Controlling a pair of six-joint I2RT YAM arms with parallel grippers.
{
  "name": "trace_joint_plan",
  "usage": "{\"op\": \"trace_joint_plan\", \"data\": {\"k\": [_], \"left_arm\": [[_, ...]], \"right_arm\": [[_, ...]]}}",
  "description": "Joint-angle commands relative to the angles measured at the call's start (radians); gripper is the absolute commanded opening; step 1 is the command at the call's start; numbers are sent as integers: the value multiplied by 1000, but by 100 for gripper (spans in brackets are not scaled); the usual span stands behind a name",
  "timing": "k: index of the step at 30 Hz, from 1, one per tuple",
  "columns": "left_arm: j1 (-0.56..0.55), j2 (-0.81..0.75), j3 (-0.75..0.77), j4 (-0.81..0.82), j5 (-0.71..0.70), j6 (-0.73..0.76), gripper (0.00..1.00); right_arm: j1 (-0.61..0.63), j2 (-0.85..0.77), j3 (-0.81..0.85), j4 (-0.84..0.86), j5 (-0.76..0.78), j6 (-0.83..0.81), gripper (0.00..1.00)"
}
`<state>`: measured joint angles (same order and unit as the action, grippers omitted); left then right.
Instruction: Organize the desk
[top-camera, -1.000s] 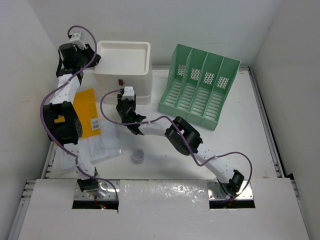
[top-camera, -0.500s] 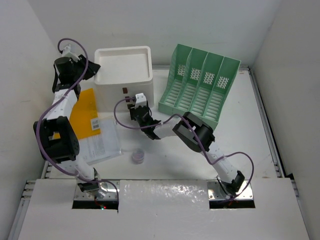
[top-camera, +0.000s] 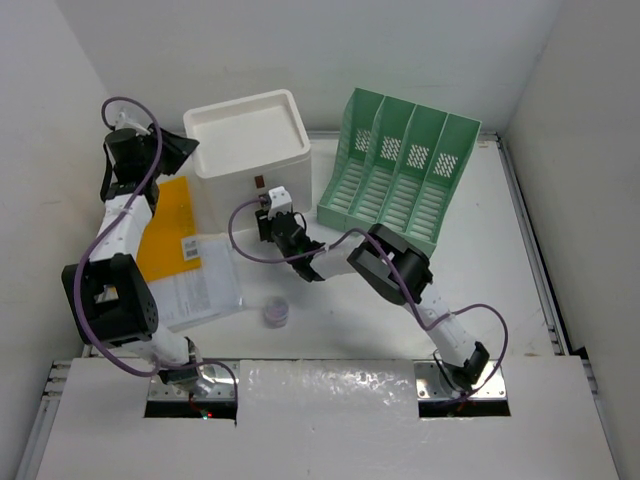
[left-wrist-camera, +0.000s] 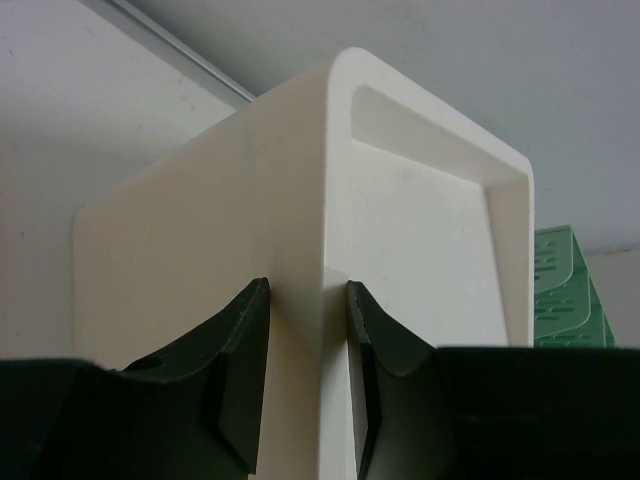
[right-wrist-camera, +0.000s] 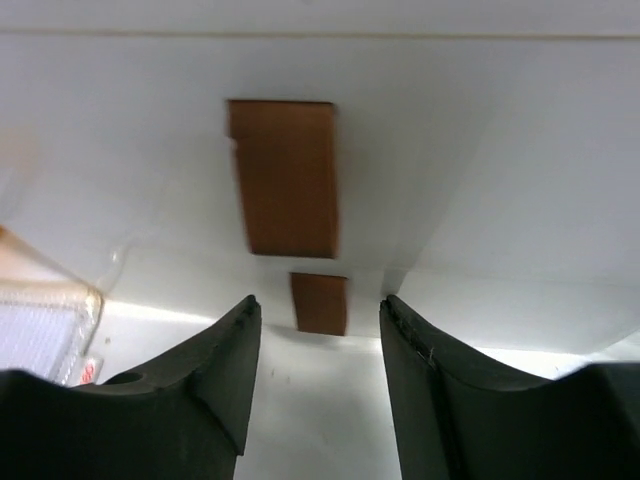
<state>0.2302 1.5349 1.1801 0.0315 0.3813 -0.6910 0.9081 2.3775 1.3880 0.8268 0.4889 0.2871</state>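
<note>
Two arms work at the white box (top-camera: 247, 140), which sits at the back of the desk (top-camera: 480, 270), just left of centre; the desk spans the whole top view under everything. L gripper (top-camera: 178, 150) clamps the box's left corner: fingers (left-wrist-camera: 240, 370) set narrow, pads pressed on both walls of that corner edge. Yellow envelope (top-camera: 165, 215) & papers (top-camera: 200, 290) lie flat near-left of the box. R gripper (right-wrist-camera: 319, 300) faces the box front w/ fingers (right-wrist-camera: 215, 380) moderately spread, holding nothing; brown tab (right-wrist-camera: 285, 190) is straight ahead, untouched. Green file rack (top-camera: 400, 175) stands just right of the box.
</note>
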Motion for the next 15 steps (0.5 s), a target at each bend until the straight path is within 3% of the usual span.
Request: {"op": "trace_joint_plan", "data": {"k": [1, 8, 11, 15], "left_arm": [[-34, -4, -68, -266, 208, -136, 0], [-34, 45, -43, -272, 223, -122, 0], [-35, 65, -34, -269, 238, -111, 0], [-34, 93, -4, -285, 248, -85, 0]], "right_arm": [[-40, 18, 109, 155, 8, -8, 49], [-40, 77, 187, 196, 40, -22, 31], [-41, 72, 166, 212, 51, -31, 28], [-61, 61, 122, 256, 37, -29, 13]]}}
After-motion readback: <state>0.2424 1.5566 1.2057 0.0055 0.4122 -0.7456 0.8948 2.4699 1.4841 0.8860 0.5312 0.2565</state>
